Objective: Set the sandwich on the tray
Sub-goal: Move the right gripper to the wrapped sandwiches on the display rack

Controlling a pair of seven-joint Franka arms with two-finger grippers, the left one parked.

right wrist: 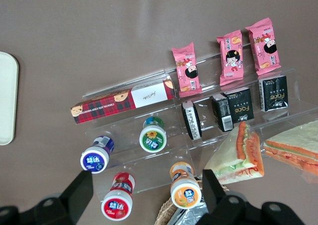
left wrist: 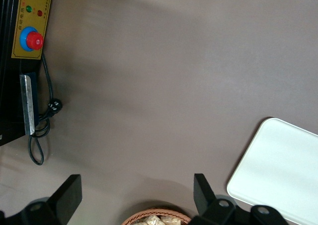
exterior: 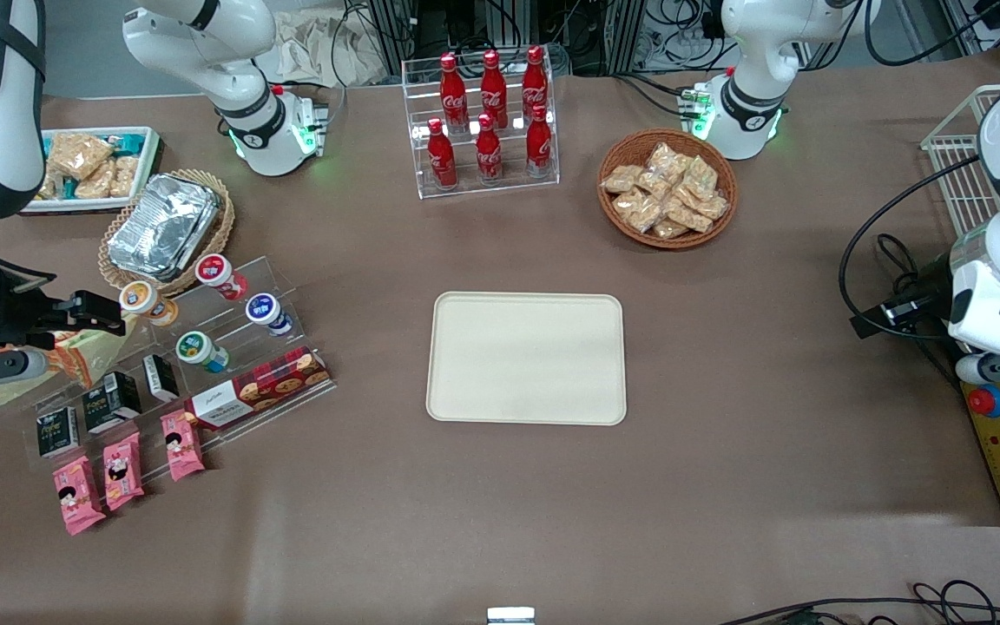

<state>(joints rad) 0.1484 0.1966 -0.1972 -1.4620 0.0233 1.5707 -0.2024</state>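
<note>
Fingers [right wrist: 144,195] spread above sandwich [right wrist: 237,157], filling edge up.

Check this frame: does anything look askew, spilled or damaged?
Nothing stands out. The tray lies flat and bare, the sandwich sits wrapped beside the snack rack, and the gripper hangs open above it.

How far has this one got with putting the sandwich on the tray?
Done: nothing yet; the tray holds nothing. In hand: the gripper is open and empty, hovering at the working arm's end of the table over the clear snack shelf, beside the sandwich, which lies wrapped next to a second sandwich. Left: grasp it, carry it across and set it on the tray.
</note>
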